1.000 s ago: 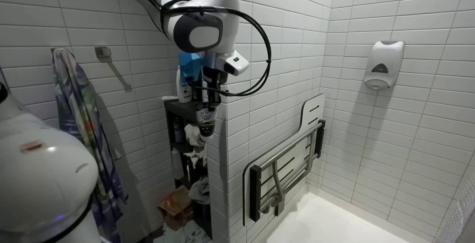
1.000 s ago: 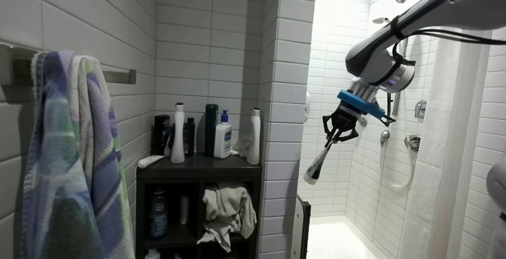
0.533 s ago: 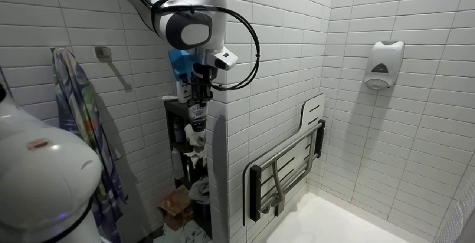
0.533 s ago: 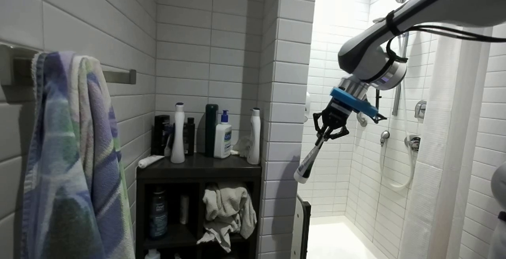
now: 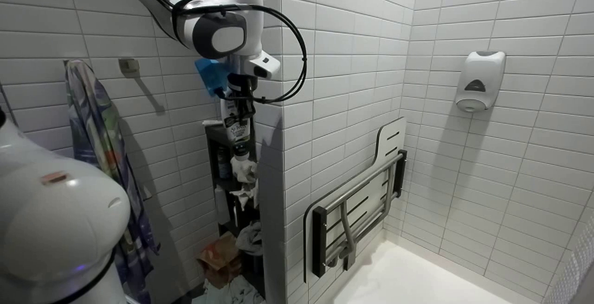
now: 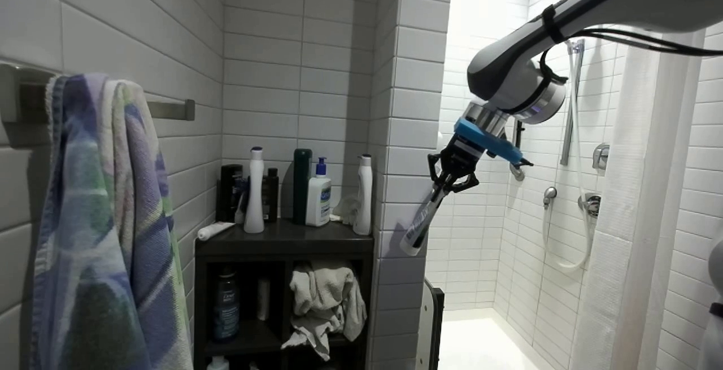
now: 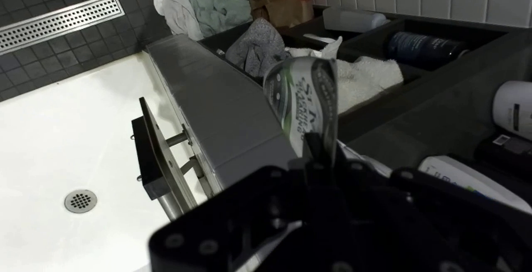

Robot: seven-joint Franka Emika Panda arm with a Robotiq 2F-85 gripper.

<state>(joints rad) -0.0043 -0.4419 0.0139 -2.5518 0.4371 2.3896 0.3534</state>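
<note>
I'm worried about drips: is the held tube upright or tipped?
Tipped: in an exterior view, the tube slants down and away from the end effector, clearly off vertical.

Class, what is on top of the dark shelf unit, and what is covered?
On the shelf unit: two white bottles, a dark green bottle, a pump bottle, black containers and a lying white tube. One white bottle partly covers a pale thing; I cannot identify it.

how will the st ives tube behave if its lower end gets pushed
Likely soft and squeezable: the tube tapers to a thin end at the gripper. It may pivot, being pinched only near its upper end.
</note>
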